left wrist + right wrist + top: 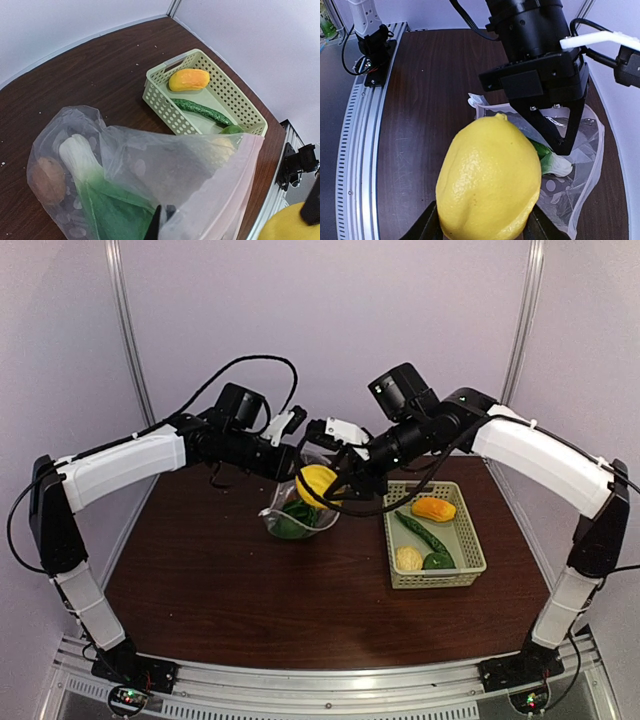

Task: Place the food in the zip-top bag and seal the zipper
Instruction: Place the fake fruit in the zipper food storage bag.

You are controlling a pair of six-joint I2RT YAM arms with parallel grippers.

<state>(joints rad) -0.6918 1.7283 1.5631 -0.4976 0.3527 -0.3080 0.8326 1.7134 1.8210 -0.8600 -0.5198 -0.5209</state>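
The clear zip-top bag (293, 517) hangs open over the table. My left gripper (295, 466) is shut on its upper edge, and one black fingertip (155, 225) shows against the plastic. The zipper (243, 175) runs as a pinkish strip along the mouth. Inside lie bok choy (95, 192) and a brown round piece (47, 179). My right gripper (485, 231) is shut on a yellow lemon (490, 182), held just above the bag's mouth (316, 483). The left gripper (559, 135) pinches the bag right behind the lemon.
A pale green lattice basket (470, 540) sits right of the bag. It holds an orange piece (433, 509), a cucumber (420, 531), a second yellow fruit (409, 558) and a green pepper (438, 561). Both forearms cross above the table's back half.
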